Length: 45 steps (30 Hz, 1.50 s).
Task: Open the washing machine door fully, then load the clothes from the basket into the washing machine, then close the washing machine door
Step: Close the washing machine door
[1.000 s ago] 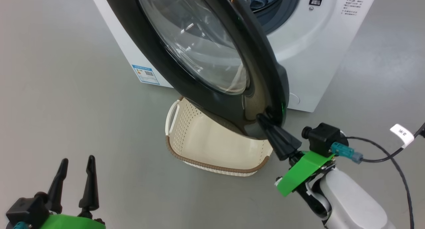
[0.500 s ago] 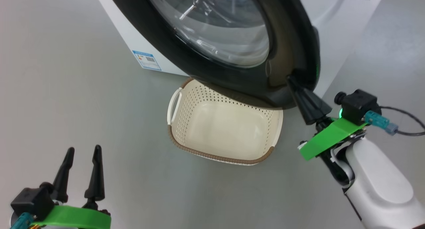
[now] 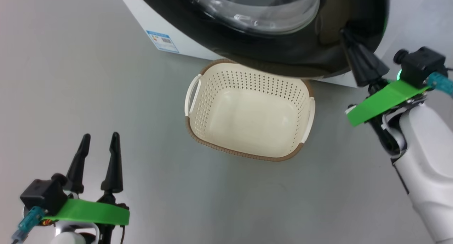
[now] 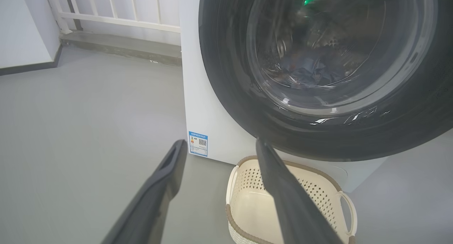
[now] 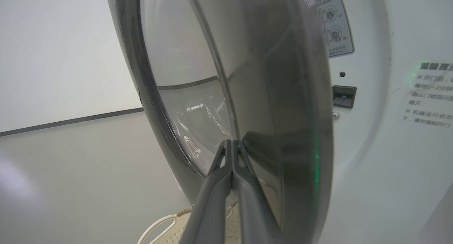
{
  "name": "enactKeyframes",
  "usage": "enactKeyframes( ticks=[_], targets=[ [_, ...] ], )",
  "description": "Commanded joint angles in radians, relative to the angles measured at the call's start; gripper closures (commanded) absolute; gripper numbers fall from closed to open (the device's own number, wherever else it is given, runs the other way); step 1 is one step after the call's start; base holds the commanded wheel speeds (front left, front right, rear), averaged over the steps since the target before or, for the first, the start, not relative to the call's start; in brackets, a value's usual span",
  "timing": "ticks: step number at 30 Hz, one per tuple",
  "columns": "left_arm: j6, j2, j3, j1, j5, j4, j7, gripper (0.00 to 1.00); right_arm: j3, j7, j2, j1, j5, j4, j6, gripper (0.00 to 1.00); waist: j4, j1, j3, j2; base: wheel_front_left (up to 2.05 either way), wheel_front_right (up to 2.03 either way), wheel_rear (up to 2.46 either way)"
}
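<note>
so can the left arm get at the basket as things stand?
Probably yes. The basket sits empty on the floor ahead and to the right of the left arm, bare floor between them, jaws open. The washing machine door overhangs only its far rim.

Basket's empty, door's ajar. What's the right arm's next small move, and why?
Probably push the washing machine door toward the washing machine: the right gripper, jaws shut, rests on its rim, a gap shows at the latch slot, and the basket is empty.
</note>
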Motion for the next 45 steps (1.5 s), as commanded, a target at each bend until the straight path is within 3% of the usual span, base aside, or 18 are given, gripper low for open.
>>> enactKeyframes(
  ticks=[1, 19, 32, 45],
  targets=[
    [-0.002, 0.022, 0.031, -0.03, -0.007, -0.024, -0.006, 0.0, 0.001, -0.005, -0.003, -0.026, 0.0, -0.015, 0.001, 1.0, 0.015, 0.0, 0.022, -0.0001, 0.0, 0.0, 0.0],
    [-0.002, 0.008, 0.003, -0.093, -0.018, -0.032, -0.006, 0.0, -0.075, -0.005, -0.042, -0.212, -0.022, 0.029, 0.001, 1.0, 0.056, 0.0, 0.108, -0.0001, 0.0, 0.0, 0.0],
    [-0.002, 0.001, -0.014, -0.121, -0.024, -0.032, -0.006, 0.0, -0.152, -0.005, -0.027, -0.287, -0.063, 0.05, 0.001, 1.0, 0.068, 0.0, 0.138, -0.0001, 0.0, 0.0, 0.0],
    [-0.002, 0.013, -0.002, -0.111, -0.02, -0.009, -0.006, 0.0, -0.094, -0.005, 0.003, -0.187, -0.068, 0.041, 0.001, 1.0, 0.038, 0.0, 0.093, -0.0001, 0.0, 0.0, 0.0]
  ],
)
